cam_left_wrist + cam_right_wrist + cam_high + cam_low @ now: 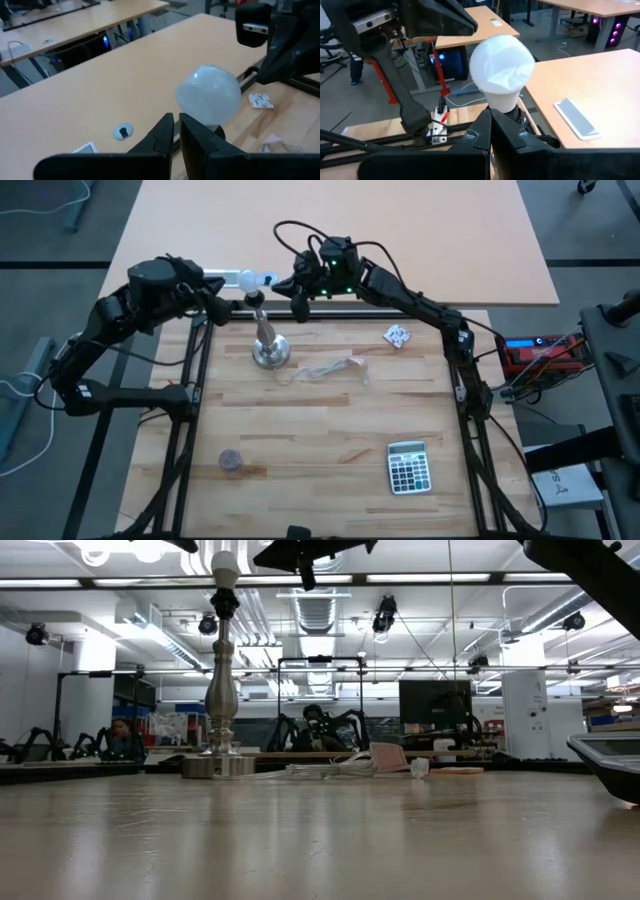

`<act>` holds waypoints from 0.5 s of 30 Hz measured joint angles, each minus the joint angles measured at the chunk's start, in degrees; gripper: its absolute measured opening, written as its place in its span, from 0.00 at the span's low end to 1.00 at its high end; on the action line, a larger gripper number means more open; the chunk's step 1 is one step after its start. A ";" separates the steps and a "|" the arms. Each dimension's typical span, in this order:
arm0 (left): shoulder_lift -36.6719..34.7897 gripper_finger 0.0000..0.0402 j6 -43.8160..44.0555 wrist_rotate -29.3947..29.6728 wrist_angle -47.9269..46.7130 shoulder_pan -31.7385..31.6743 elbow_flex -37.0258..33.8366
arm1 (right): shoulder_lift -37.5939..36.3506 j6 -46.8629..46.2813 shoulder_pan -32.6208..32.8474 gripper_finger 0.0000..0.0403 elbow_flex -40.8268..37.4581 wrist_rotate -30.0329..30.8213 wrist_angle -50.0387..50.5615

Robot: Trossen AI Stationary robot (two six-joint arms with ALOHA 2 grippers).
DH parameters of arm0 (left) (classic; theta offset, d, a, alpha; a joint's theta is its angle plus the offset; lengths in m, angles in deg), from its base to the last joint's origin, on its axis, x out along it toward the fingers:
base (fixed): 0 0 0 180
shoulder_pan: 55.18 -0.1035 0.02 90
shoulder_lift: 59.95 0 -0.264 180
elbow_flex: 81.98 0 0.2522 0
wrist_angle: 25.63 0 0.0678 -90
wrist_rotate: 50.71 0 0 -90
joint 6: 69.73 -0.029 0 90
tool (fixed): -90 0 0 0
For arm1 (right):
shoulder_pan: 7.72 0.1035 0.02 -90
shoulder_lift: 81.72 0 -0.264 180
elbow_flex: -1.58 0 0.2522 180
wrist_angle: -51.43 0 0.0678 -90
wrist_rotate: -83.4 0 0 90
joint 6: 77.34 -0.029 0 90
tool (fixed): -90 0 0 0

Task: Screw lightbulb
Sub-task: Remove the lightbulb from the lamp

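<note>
Pale butcher-block wooden tabletop carries a grey calculator, with a workshop room of desks beyond. At its far edge, the small white frosted globe lightbulb sits atop the silver metal stand with round base. Left gripper and right gripper flank the bulb's base, fingers closed together, neither visibly clamping it.

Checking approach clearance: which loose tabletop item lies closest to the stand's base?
The white cord, trailing right beside the silver stand. The paper scrap, round disc and calculator all lie farther off.
</note>
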 joint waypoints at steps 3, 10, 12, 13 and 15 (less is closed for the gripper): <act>-0.18 0.05 -0.01 0.57 2.73 -0.28 0.00 | -0.64 -0.03 -0.32 0.00 0.00 0.06 0.96; 0.24 0.05 0.15 -2.59 13.06 -0.32 0.04 | -0.99 -0.08 -0.73 0.00 0.00 0.09 2.40; 0.48 0.05 0.19 -2.74 14.80 -0.33 0.04 | -1.39 -0.65 -0.98 0.00 -0.02 0.02 2.61; 0.57 0.05 0.17 -2.73 15.49 -0.38 0.04 | -1.58 -0.91 -1.03 0.00 -0.02 0.06 2.46; 0.61 0.05 0.15 -2.71 15.79 -0.67 0.05 | -1.88 -0.64 -1.17 0.00 -0.02 0.05 2.39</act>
